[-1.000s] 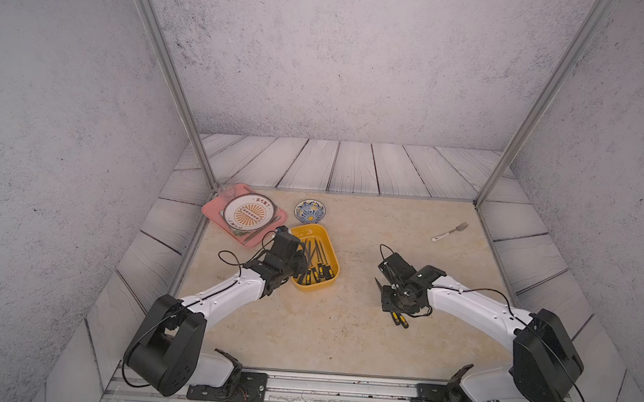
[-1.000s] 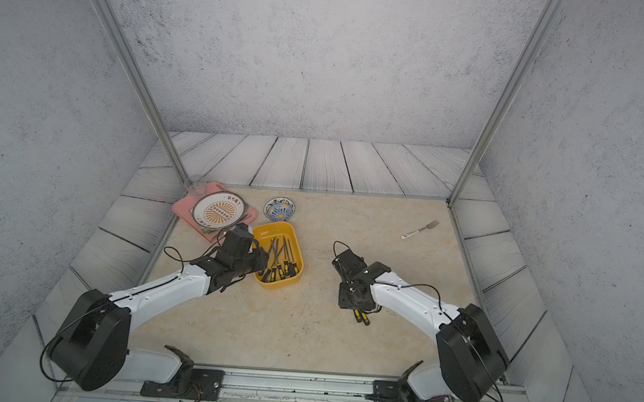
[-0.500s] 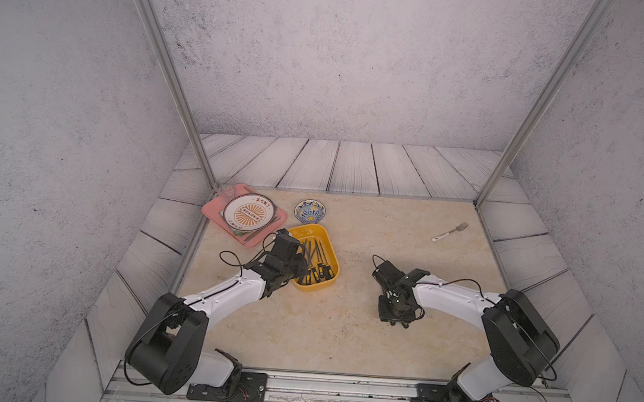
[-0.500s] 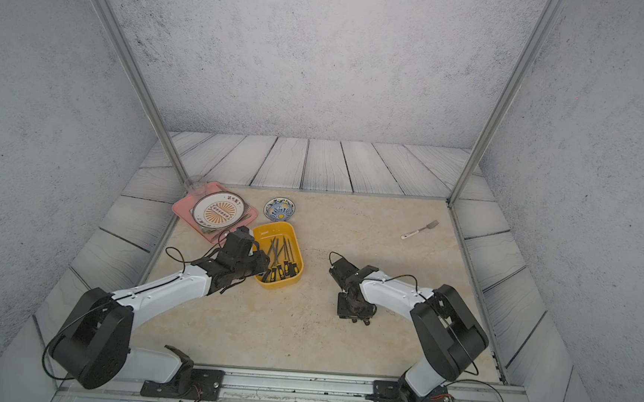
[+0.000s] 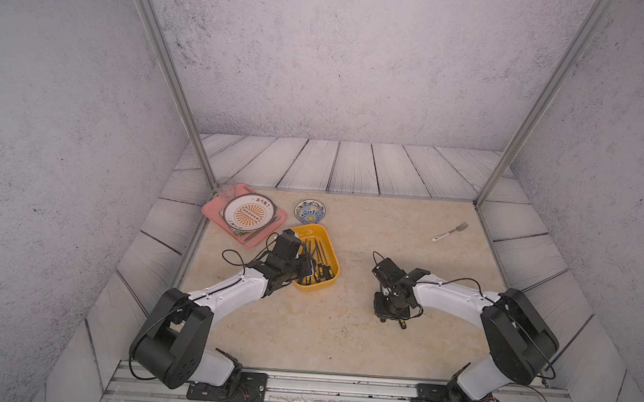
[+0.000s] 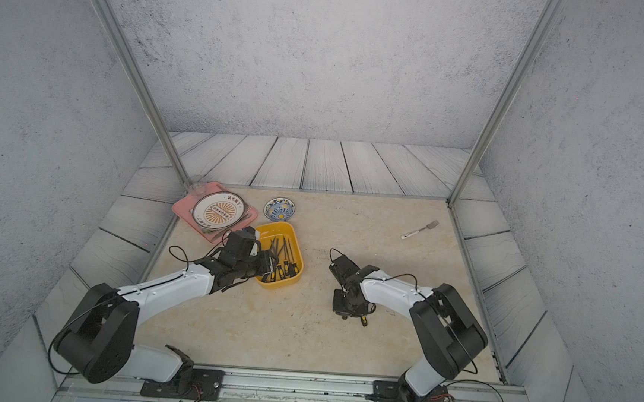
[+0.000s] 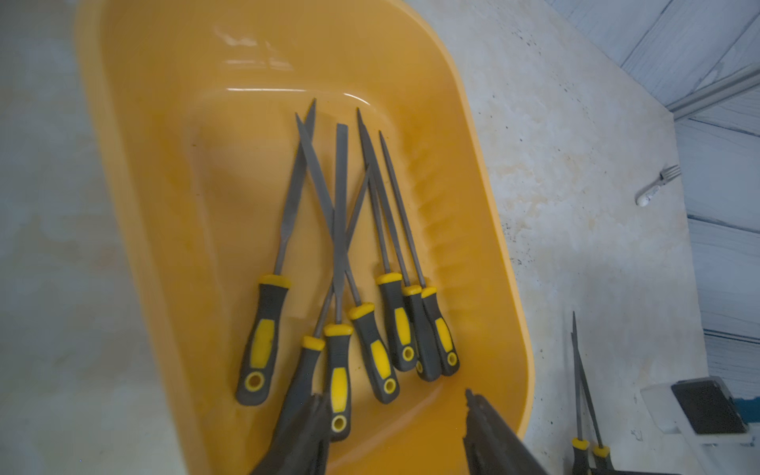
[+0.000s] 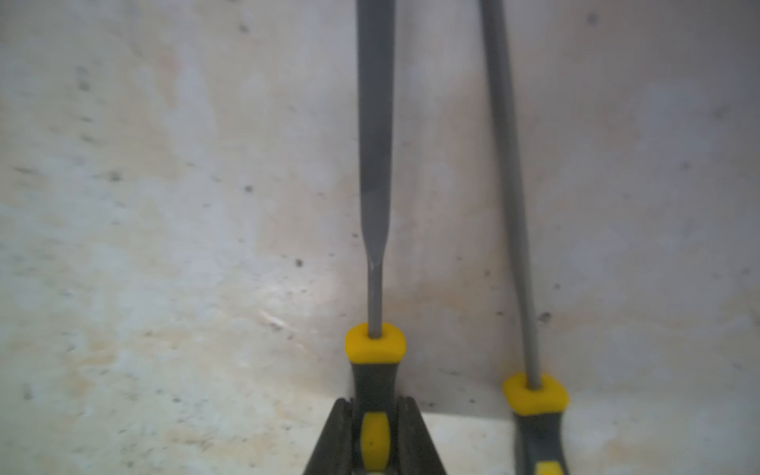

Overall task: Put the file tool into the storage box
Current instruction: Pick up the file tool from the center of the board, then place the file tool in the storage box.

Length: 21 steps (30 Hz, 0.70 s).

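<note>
**A:** Where is the file (image 8: 375,123) now?

**B:** On the table (image 5: 342,339), right of centre and towards the near edge. It is well apart from the yellow storage box (image 5: 312,233), which sits left of centre. The right gripper (image 8: 375,411) is clenched on its black-and-yellow handle, just behind the yellow collar. I cannot tell whether it has lifted clear of the table.

**A:** And the left gripper (image 7: 395,397)?

**B:** Released, with the jaws apart and nothing between them. It hangs over the box's near end, above the heap of files (image 7: 341,205) already inside.

**A:** What could go wrong?

**B:** Three things, I'd judge. The second file (image 8: 505,123) lies just beside the gripped one, so a skewed lift could drag it. Held only by the handle, the long blade may droop and catch the box's wall. And the left gripper over the box could block the right arm as it comes across.
</note>
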Available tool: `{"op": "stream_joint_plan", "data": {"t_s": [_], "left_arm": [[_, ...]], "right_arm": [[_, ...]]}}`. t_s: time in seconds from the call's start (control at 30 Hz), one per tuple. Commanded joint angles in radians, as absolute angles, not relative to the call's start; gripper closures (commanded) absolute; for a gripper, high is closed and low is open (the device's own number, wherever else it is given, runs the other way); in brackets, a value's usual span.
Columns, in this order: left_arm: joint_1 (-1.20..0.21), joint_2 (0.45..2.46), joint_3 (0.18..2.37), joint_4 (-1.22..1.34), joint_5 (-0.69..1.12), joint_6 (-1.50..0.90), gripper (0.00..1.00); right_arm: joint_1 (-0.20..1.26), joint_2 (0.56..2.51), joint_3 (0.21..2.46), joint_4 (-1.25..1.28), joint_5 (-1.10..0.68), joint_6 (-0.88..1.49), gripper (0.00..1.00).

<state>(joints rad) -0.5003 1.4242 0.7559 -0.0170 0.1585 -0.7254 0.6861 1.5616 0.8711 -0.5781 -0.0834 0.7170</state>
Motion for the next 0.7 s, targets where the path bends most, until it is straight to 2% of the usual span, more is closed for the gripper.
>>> {"op": "stream_joint_plan", "data": {"t_s": [0.0, 0.3, 0.67], "left_arm": [[-0.525, 1.441, 0.788, 0.061, 0.287, -0.72, 0.39], [-0.577, 1.498, 0.778, 0.329, 0.498, -0.818, 0.37], [-0.62, 1.523, 0.79, 0.386, 0.521, -0.826, 0.38]], "right_arm": [[0.691, 1.456, 0.871, -0.473, -0.186, 0.703, 0.94], [0.69, 1.425, 0.948, -0.356, -0.377, 0.706, 0.93], [0.714, 1.49, 1.042, -0.327, -0.46, 0.699, 0.93]]}}
